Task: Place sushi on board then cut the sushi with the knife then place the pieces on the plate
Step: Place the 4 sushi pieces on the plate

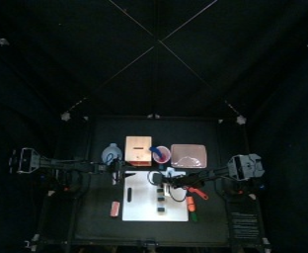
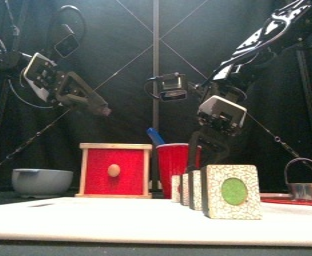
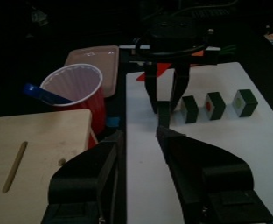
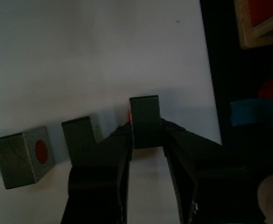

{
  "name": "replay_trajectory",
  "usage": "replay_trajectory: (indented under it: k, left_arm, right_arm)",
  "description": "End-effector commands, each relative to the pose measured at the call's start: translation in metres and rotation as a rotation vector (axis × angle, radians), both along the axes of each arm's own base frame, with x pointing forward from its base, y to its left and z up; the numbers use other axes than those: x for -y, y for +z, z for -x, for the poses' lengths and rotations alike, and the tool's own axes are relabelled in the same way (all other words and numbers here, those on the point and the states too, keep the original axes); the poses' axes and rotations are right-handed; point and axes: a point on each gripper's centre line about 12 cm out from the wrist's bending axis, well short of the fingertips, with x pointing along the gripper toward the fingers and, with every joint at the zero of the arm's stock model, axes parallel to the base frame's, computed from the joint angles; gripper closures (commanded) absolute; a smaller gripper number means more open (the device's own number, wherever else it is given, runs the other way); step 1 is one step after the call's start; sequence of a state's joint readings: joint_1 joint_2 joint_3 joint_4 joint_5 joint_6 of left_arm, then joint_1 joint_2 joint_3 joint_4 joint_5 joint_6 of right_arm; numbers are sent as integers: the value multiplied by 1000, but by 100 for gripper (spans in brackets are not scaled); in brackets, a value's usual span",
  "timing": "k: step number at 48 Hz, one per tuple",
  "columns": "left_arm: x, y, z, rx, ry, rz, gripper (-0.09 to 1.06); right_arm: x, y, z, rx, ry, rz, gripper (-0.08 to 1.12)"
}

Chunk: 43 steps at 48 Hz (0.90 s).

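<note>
The end sushi piece (image 4: 145,106) is pinched by the right gripper (image 4: 145,130). It is judged light, stiff and easily toppled. Opposite sides suit holding.

Between the right fingers (image 4: 104,175) the sushi block (image 4: 145,109) is dark green; the farthest piece (image 2: 234,191) from them shows a white speckled face with a green centre. White board (image 2: 119,222), red cup (image 2: 174,160), blue knife (image 2: 156,135), blue-grey bowl (image 2: 43,181)

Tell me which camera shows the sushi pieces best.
Left wrist view: all four sushi pieces stand apart, unblocked. Front view shows them large but overlapping; right wrist view, one partly hidden; top view, tiny.
</note>
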State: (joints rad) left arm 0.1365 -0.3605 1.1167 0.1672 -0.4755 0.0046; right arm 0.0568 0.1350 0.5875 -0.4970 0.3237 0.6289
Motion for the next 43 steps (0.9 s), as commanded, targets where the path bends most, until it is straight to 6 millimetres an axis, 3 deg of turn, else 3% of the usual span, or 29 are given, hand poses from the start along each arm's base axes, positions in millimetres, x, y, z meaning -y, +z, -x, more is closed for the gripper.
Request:
replay_trajectory:
  k: [1,12,20,29,43]
  left_arm:
    - [-2,4,-2,16,10,4,20]
    - [-3,2,-1,13,19,14,20]
    - [-3,2,-1,14,25,20,20]
    - [-4,3,-1,14,28,22,20]
    - [-4,2,-1,14,29,22,20]
  right_arm:
    - [4,31,1,59,-25,-2,46]
    - [23,65,35,44,-141,-5,45]
    - [43,73,58,26,-235,-16,45]
    - [73,65,72,0,-337,-21,45]
    - [125,32,92,-52,-501,-44,45]
